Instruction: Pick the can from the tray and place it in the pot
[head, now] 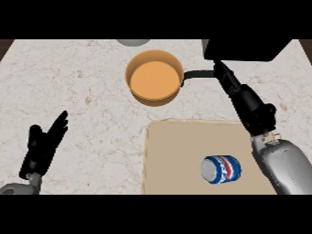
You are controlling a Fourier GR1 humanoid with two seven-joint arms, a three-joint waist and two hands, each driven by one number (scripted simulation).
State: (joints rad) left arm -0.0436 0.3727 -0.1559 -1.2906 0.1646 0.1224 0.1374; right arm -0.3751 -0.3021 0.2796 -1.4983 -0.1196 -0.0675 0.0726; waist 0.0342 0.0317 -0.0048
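At lower left your left hand (42,145) rests open on the desk (77,91). Nearer you than your open, outstretched right hand (247,103), the can (221,169) lies on the tray (175,155); the pot (155,78) sits just left of its fingertips.

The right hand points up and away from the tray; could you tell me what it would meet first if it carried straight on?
Probably the pot's black handle, right at the right hand's fingertips; height above it is unclear.

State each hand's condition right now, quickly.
Left hand: open, holding nothing, resting at lower left.
Right hand: open, holding nothing; can lies on tray.
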